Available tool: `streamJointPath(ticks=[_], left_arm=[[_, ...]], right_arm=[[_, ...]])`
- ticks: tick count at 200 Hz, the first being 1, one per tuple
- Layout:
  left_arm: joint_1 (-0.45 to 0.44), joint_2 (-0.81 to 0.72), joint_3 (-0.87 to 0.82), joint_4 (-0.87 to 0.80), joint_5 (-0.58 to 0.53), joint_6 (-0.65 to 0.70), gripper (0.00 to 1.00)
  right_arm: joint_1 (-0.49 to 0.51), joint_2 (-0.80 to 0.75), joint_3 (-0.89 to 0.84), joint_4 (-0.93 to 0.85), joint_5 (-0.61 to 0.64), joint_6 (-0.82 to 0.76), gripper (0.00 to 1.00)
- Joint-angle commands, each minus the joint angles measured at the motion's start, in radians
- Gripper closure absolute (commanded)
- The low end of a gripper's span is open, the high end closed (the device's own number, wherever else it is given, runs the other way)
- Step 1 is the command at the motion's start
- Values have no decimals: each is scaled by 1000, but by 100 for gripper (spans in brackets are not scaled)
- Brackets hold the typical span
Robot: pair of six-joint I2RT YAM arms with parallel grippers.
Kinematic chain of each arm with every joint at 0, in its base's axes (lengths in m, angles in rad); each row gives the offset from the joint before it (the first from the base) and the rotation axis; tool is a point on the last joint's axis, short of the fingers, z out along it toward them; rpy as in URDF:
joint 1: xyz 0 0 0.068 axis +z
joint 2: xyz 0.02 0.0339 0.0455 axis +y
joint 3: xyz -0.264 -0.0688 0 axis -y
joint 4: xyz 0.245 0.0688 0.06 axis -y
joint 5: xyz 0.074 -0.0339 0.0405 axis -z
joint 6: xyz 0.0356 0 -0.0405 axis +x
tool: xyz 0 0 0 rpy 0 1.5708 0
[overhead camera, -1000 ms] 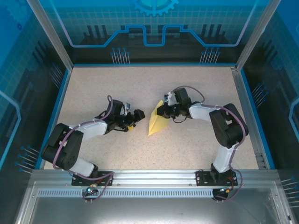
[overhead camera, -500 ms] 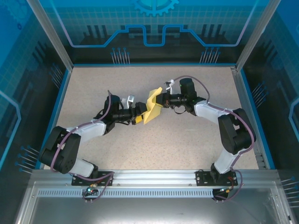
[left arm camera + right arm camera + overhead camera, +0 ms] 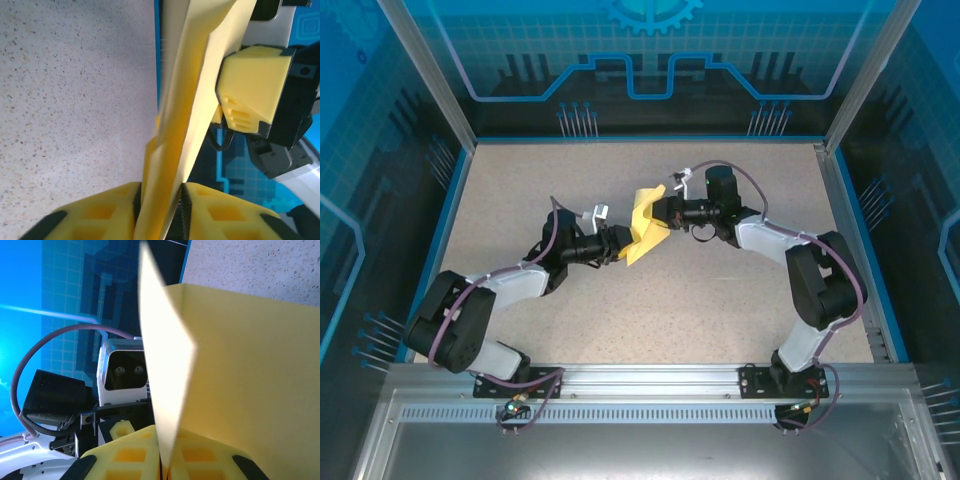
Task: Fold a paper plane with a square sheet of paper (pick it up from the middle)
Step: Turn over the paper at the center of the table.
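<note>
Gripping the paper (image 3: pixel 642 232) from both ends, up off the table (image 3: pixel 750 320), near its middle. With the left gripper (image 3: pixel 618 250): closed to a narrow slit on the nearer end, layers squeezed between the pads (image 3: pixel 107 212) in the left wrist view. With the right gripper (image 3: pixel 662 213): shut on the farther end, edge pinched between its fingers (image 3: pixel 127 457).

Already folded at least once, judging by a free flap (image 3: pixel 165 365) standing edge-on in the right wrist view and doubled layers in the left. Hard to count the creases: too small from overhead, too close from the wrists.

Already a dart by the look of it: a narrow point, wings spreading. Probably near the end. Left to do: at most finishing the wings and letting go.

Worth minding: thin paper spanned between two grips, easily torn or slipped if pulled apart.
</note>
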Motion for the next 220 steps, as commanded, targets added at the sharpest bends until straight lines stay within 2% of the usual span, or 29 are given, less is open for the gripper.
streamJointPath(ticks=[1, 14, 27, 50, 66, 79, 107, 127, 145, 164, 180, 193, 204, 220], left_arm=[[-6, -35, -16, 65, -31, -2, 82], [-6, -45, -16, 62, -36, 4, 86], [-6, -58, -13, 33, -45, 20, 89], [-6, -86, -1, -61, -63, 76, 91], [-6, -114, 23, -201, -88, 156, 92], [-5, -146, 72, -434, -149, 269, 94], [-17, -188, 236, -949, -434, 528, 94], [-70, -174, 356, -1219, -733, 643, 94], [-140, -105, 455, -1395, -1011, 679, 93], [-194, 9, 548, -1535, -1235, 665, 93], [-222, 117, 612, -1638, -1374, 626, 93], [-241, 202, 663, -1705, -1446, 596, 93], [-261, 266, 697, -1729, -1469, 583, 93], [-288, 347, 729, -1718, -1446, 580, 93]], right_arm=[[-2, 23, 12, 14, -34, 4, 89], [-2, 22, 12, 4, -32, -4, 86], [-8, 12, 10, -23, -22, -24, 79], [-35, -43, -1, -136, 22, -90, 56], [-64, -100, -7, -258, 82, -164, 45], [-92, -151, -16, -360, 154, -224, 38], [-124, -262, -58, -534, 363, -325, 29], [-123, -338, -99, -589, 500, -354, 26], [-123, -393, -136, -616, 600, -363, 24], [-121, -430, -151, -630, 665, -365, 23], [-121, -451, -181, -650, 705, -369, 23], [-121, -463, -187, -664, 729, -373, 23], [-121, -469, -189, -673, 744, -376, 23], [-123, -475, -195, -681, 762, -381, 23]])
